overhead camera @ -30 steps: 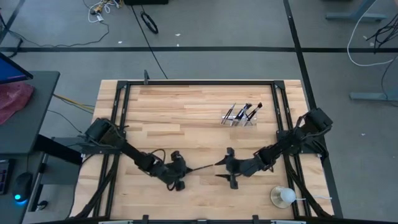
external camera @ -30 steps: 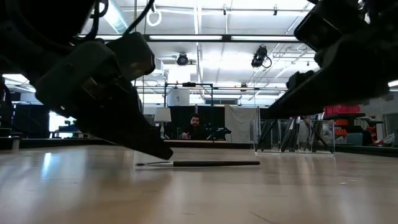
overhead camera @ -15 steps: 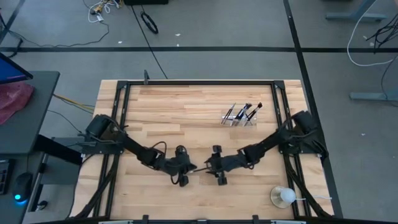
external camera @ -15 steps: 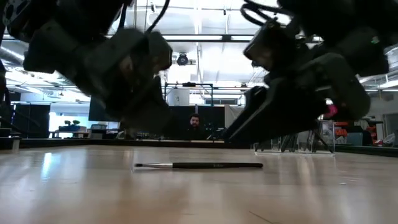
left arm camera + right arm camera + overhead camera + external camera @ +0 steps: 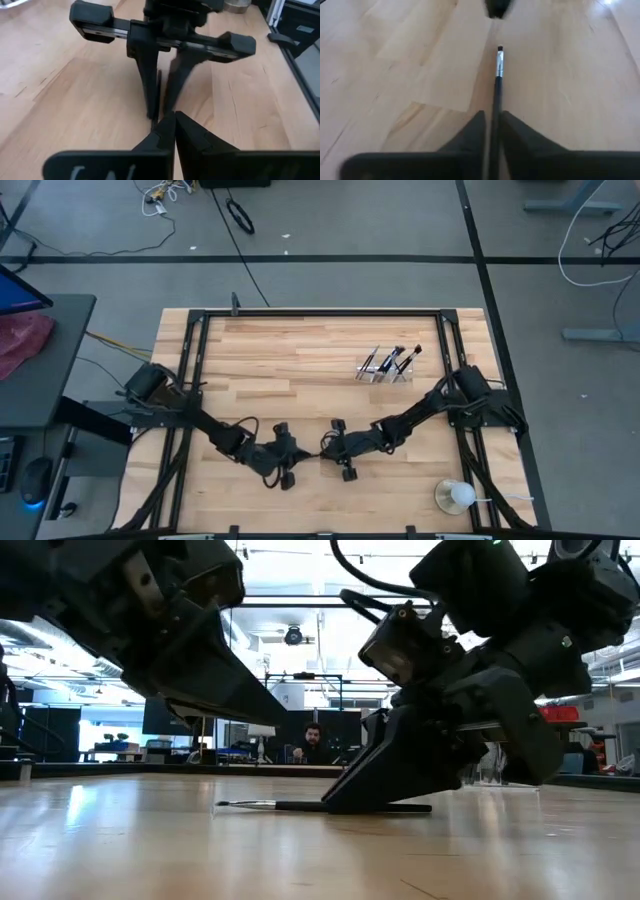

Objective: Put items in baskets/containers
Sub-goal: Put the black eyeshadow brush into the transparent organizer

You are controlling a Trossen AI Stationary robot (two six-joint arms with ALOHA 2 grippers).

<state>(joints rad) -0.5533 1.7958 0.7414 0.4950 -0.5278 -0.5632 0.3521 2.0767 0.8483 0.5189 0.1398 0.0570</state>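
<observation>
One thin makeup brush (image 5: pixel 270 805) with a dark handle, silver ferrule and small dark tip (image 5: pixel 499 62) lies flat on the wooden table near its middle. My right gripper (image 5: pixel 492 117) is down on it, closing about its handle. My left gripper (image 5: pixel 171 120) hovers shut just beyond the bristle end, raised off the table (image 5: pixel 285 725) and touching nothing. The clear tray (image 5: pixel 386 368) stands at the far right with several brushes leaning in it. My right gripper is closing on the brush's handle (image 5: pixel 495 97), still with a gap between its two fingers, on the half away from the bristles. The fingers (image 5: pixel 365 790) slant down from the table's right side and run along the brush. The brush lies flat on the table, its butt end (image 5: pixel 425 808) sticking out behind the fingers.
A round clear cup with a white ball (image 5: pixel 455 496) stands at the near right corner. A black frame (image 5: pixel 320 312) runs around the tabletop. Bare wood lies between the grippers and the tray. A person (image 5: pixel 313 743) sits far behind the table.
My right gripper has gone toward the table's left, come down onto the brush and begun to close about its handle. My left gripper, which had its fingertips low at the bristle end, has risen clear of the table.
</observation>
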